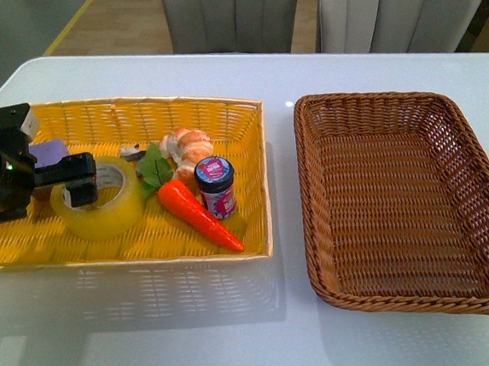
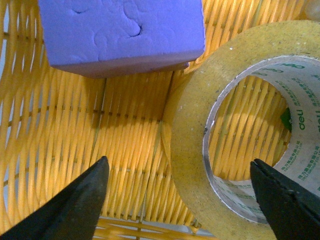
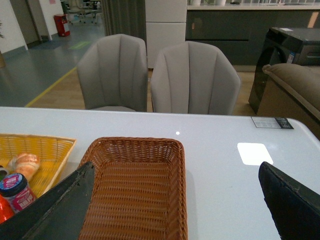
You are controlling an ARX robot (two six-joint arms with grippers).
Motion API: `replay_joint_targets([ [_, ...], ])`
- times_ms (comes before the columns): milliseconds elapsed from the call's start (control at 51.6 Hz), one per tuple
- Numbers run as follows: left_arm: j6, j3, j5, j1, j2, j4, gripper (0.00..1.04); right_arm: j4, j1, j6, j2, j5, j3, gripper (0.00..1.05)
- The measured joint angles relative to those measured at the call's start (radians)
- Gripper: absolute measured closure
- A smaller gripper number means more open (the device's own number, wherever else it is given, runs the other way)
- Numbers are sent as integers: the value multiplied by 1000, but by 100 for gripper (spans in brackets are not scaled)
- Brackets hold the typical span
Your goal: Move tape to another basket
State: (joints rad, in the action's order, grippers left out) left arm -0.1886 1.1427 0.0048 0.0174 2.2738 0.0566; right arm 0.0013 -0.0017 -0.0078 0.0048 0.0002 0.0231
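Tape (image 1: pixel 112 215): one. Yellow basket (image 1: pixel 178 112): one. Brown basket (image 1: pixel 400 195): one.

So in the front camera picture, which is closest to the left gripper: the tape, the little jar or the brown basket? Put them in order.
1. Tape, right at the left gripper, in the yellow basket.
2. Little jar, further right in the same basket.
3. Brown basket, farthest, off to the right.

Glossy sheen is showing on table (image 1: pixel 198 341); tape (image 2: pixel 190 115) is looking like dull yellowish film w/ printed card core; basket (image 1: pixel 393 213) is showing rough woven wicker; purple block (image 2: pixel 120 30) is reading as matt, dimpled foam.
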Motion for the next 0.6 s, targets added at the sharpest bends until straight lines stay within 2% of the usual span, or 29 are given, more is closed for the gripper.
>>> replay_joint_targets([
  [233, -32, 2, -2, 8, 0, -11, 56, 0, 0, 0, 0, 0, 0, 9],
  [310, -50, 6, -3, 13, 0, -20, 72, 0, 0, 0, 0, 0, 0, 9],
  [388, -71, 6, -4, 13, -5, -26, 83, 0, 0, 0, 0, 0, 0, 9],
  [485, -82, 3, -2, 8, -16, -42, 90, 0, 0, 0, 0, 0, 0, 9],
  [601, -121, -3, 7, -3, -43, -49, 90, 0, 0, 0, 0, 0, 0, 9],
])
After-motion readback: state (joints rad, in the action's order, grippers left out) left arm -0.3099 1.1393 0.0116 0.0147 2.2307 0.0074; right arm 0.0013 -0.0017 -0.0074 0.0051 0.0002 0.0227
